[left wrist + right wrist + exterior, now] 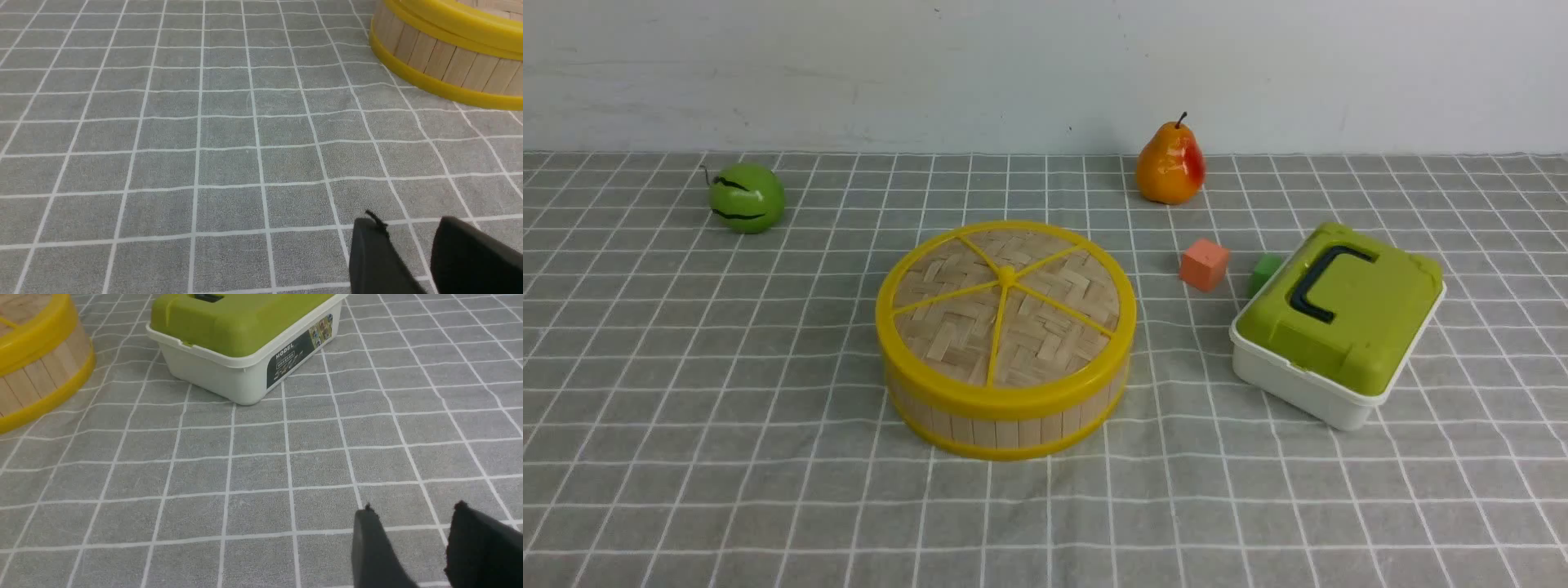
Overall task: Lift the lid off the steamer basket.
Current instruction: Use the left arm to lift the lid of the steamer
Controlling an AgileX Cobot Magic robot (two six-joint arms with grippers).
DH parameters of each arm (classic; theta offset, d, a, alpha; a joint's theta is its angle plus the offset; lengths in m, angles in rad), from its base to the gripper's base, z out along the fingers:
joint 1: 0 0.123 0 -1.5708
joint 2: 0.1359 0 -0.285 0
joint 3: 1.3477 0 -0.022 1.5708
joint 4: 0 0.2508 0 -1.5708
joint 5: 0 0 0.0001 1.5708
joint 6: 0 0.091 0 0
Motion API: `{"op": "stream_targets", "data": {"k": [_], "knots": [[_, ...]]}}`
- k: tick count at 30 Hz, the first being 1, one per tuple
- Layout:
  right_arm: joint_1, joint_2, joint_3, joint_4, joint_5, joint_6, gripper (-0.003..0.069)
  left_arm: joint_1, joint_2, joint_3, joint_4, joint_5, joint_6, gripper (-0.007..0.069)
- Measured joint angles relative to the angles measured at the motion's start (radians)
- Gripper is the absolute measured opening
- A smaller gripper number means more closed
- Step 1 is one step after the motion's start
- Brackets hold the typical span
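- The woven bamboo lid (1045,327) sits flat on the slatted steamer basket (1007,431), near the middle of the table and a bit to the robot's left.
- It's round, so no long axis to line up with; 5 spokes meet at 1 raised centre knob (1006,276).
- Left gripper (402,241): jaws parted, nothing between them. Right gripper (410,522): the same.
- The basket lies forward and inward of both, well apart from each.
- I'd judge the left arm nearer, so its reach should go ahead and rightward.
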Motion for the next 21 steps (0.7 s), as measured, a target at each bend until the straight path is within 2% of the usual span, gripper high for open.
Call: {"op": "stream_targets", "data": {"k": [21], "knots": [[0.0,0.0,0.0,0.0,0.0,0.0,0.0242,0.0,0.0,0.0,0.0,0.0,0.0,0.0238]]}}
